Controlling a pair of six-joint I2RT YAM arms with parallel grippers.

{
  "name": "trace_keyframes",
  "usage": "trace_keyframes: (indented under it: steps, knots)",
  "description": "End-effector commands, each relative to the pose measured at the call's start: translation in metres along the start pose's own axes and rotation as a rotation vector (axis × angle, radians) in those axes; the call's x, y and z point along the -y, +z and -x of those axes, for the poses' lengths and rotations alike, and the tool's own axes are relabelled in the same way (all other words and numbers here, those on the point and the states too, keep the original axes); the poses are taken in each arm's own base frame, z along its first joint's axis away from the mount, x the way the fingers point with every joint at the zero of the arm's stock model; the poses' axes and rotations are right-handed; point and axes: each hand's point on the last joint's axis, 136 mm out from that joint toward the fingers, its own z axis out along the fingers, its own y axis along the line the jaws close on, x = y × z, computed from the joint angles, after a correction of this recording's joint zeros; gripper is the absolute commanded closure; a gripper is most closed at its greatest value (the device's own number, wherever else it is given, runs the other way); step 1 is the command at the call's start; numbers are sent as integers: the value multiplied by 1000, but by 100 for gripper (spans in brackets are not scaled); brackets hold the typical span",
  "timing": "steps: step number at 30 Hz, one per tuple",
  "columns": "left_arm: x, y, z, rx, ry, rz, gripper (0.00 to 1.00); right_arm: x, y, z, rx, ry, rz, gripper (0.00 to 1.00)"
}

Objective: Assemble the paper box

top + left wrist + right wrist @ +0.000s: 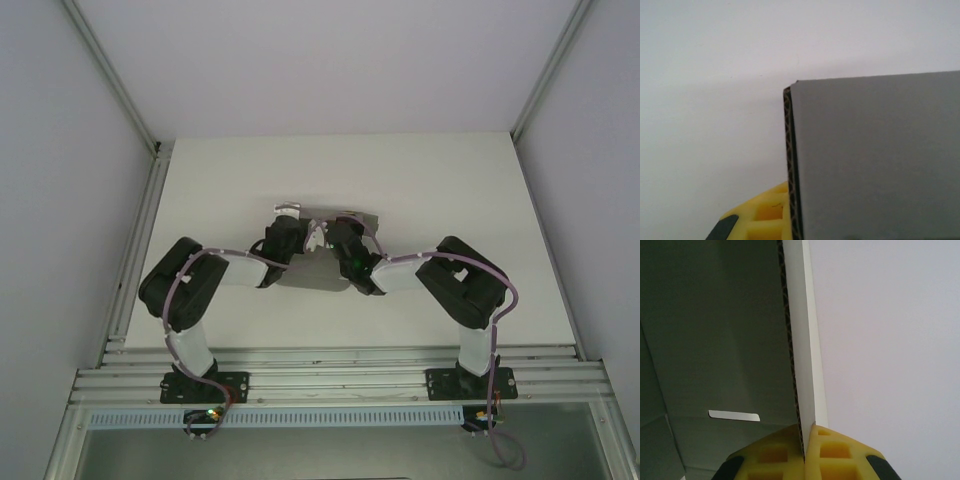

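The grey paper box [315,273] lies mid-table, partly folded, under both wrists. My left gripper [296,224] reaches in from the left. In the left wrist view a grey panel of the paper box [875,160] stands edge-on, and one yellow finger [765,215] presses against its corrugated edge. The other finger is hidden behind the panel. My right gripper [346,228] comes in from the right. In its wrist view the right gripper [805,454] pinches an upright wall of the paper box [802,340] between both yellow fingers. A narrow slot [734,416] shows in the box's inner face.
The white table [430,190] spreads around the box on all sides. Aluminium rails [340,365] run along the near edge by the arm bases. Frame posts [140,250] and pale enclosure walls bound the left, right and back.
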Motion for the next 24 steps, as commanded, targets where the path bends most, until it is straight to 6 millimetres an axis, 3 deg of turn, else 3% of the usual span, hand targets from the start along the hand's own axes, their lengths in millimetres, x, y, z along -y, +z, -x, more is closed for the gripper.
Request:
trace_keyframes:
  steps: [1, 3, 7, 16, 20, 24]
  knots:
    - [-75, 7, -23, -56, -27, 341, 100, -49, -8, -13, -16, -117, 155, 100]
    - [-70, 10, -25, -72, -23, 318, 100, -48, -8, -13, -15, -112, 153, 100]
    - [-40, 7, -20, -44, -2, 108, 69, -48, -8, -12, -18, -113, 156, 100]
    - [-7, -33, -15, -68, -20, -161, 29, -43, -6, -12, -33, -108, 150, 100]
    - [-8, -45, -11, -57, -45, -185, 22, -41, -5, -12, -39, -104, 148, 100]
    - [-15, -45, -10, -63, -37, -147, 26, -40, -5, -12, -38, -105, 144, 100]
